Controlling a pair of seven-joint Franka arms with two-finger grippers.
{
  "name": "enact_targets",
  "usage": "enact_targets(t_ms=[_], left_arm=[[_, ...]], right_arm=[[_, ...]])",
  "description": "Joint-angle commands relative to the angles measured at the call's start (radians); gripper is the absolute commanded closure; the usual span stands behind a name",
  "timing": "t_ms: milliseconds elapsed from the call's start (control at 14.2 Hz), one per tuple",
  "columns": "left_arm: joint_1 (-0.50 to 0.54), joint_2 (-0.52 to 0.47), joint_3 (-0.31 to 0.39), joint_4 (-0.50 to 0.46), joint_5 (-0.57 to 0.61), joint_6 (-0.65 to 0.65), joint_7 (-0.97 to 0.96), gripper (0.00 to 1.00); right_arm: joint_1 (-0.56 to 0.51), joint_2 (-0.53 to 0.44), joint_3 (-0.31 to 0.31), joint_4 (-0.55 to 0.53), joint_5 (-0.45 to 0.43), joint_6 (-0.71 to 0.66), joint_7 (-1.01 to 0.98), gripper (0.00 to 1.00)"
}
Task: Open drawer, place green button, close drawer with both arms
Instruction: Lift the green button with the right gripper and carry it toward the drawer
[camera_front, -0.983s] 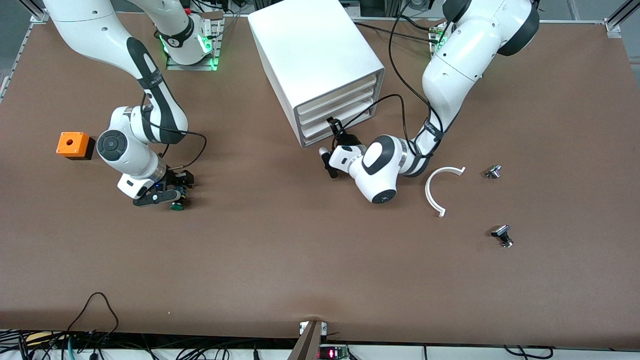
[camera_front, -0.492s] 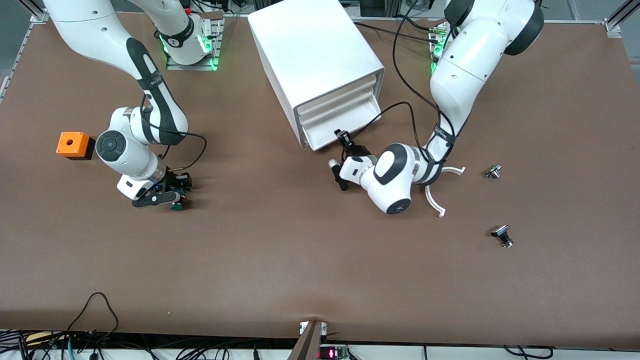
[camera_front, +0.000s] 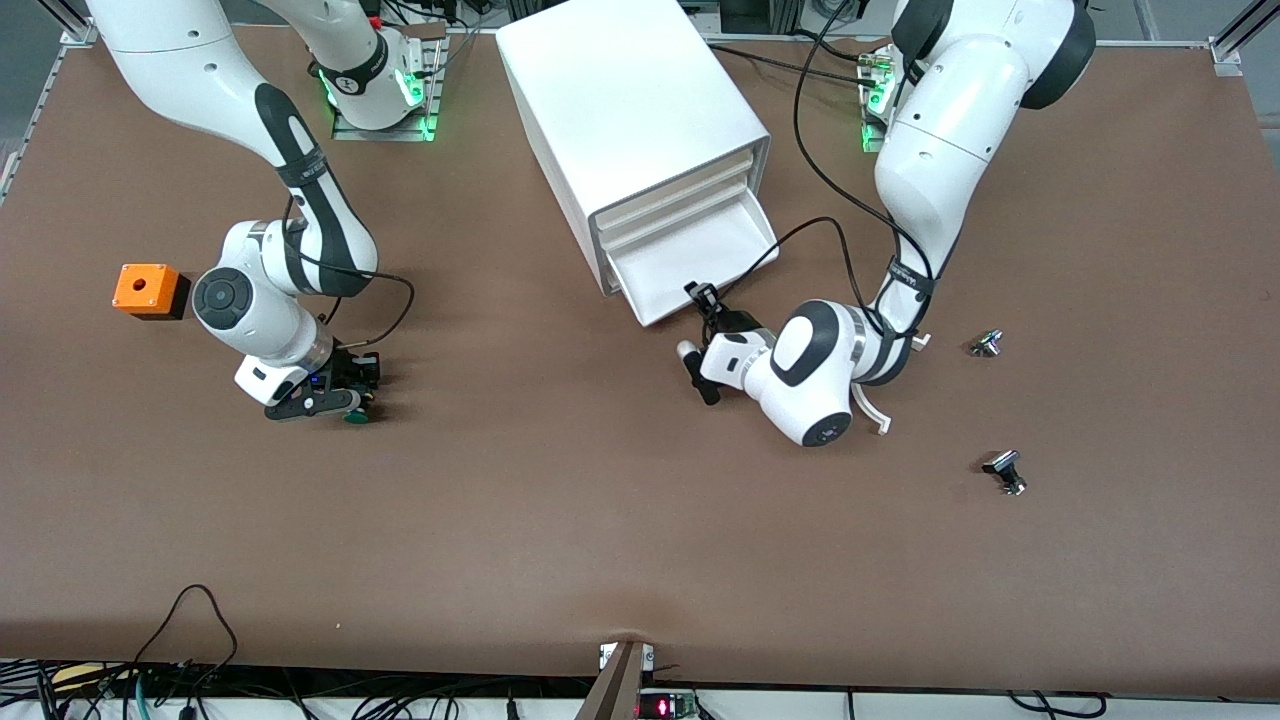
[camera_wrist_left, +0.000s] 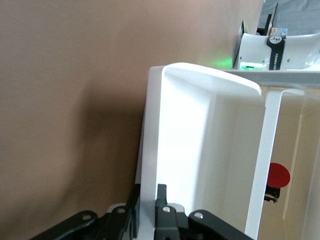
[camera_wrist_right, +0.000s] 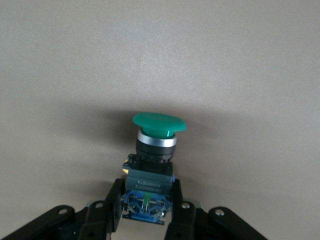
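Button (camera_wrist_right: 153, 155) is sitting on the table at the cabinet's nine o'clock, right gripper (camera_wrist_right: 148, 200) clamping its body. Left gripper (camera_wrist_left: 147, 220), pinching the front lip, is drawing the drawer (camera_front: 695, 255) out; pulling straight avoids binding.

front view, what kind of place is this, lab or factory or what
Most likely a robotics lab bench: two white arms bolted along a brown-covered table, loose cables trailing off its edge, and small practice props such as a white drawer cabinet and an orange box.
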Motion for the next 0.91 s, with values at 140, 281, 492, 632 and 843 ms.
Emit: enact_targets(t_ms=[140,281,492,632,843], left_arm=[[0.002,0.047,0.071,0.103,0.043,0.039,-0.043,1.0],[0.002,0.054,0.077,0.115,0.043,0.051,-0.043,1.0],[-0.001,0.065,0.082,0.115,0.041,0.071,-0.044,1.0],[-0.003,0.09,0.08,0.12,0.038,0.073,-0.043,1.0],[0.002,0.123,0.078,0.156,0.037,0.07,-0.044,1.0]], right_arm=[[-0.009,0.008,0.007,0.047,0.011,-0.036,-0.015,1.0],[-0.007,-0.005,0.005,0.096,0.012,-0.126,-0.015,1.0],[-0.006,-0.021,0.007,0.182,0.012,-0.273,-0.009,1.0],[0.002,-0.033,0.008,0.233,0.014,-0.356,-0.001,1.0],[0.01,-0.039,0.033,0.351,0.061,-0.528,0.063,1.0]])
